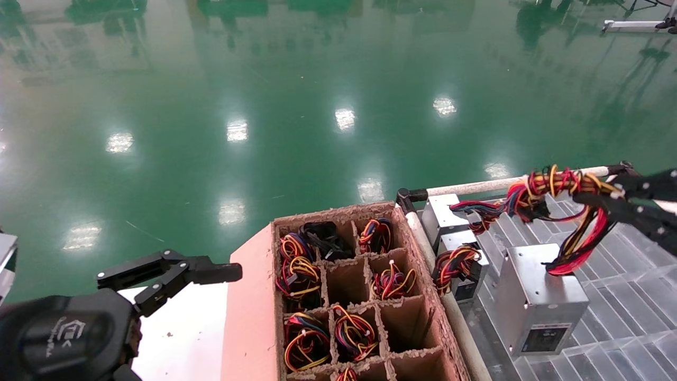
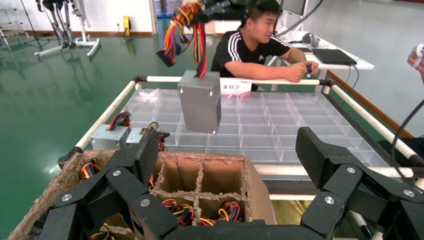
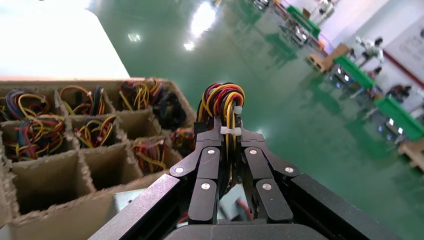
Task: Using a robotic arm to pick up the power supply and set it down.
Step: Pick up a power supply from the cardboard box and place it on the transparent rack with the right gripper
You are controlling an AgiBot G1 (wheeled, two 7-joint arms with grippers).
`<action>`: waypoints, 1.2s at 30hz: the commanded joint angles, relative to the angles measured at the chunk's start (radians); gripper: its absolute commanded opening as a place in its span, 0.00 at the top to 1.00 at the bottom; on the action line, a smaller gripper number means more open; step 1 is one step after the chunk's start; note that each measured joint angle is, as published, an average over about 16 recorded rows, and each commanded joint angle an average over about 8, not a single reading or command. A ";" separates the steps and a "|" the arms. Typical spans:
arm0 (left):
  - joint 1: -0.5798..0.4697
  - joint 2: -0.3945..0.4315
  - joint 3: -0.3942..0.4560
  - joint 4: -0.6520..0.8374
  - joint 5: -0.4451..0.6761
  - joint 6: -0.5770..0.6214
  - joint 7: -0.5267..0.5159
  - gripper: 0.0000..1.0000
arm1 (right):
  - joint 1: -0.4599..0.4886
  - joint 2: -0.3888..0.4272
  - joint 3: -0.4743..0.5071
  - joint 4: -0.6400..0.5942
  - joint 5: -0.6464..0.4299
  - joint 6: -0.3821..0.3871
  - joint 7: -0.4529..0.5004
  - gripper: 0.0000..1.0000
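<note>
One grip: my right pincer (image 1: 608, 198) pinches the wires (image 1: 550, 185) only.
Risk: supply (image 1: 539, 301) may slip or swing.
Left pincer (image 1: 174, 275): spread, idle.

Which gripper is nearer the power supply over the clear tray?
Right. The right gripper grips its wire bundle above the power supply; the left gripper hovers beside the cardboard box.

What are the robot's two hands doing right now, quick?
Left hand: open, holding nothing, beside the cardboard box.
Right hand: closed on the power supply wire bundle.
</note>
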 commanded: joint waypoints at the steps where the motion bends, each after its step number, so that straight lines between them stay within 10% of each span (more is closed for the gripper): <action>1: 0.000 0.000 0.000 0.000 0.000 0.000 0.000 0.00 | -0.062 0.022 0.004 0.000 0.034 0.018 -0.019 1.00; 12: 0.000 0.000 0.000 0.000 0.000 0.000 0.000 0.00 | -0.197 -0.027 -0.009 -0.061 0.088 0.060 -0.104 1.00; 36: 0.000 0.000 0.000 0.000 0.000 0.000 0.000 0.00 | 0.031 -0.295 -0.109 -0.401 -0.091 -0.051 -0.142 1.00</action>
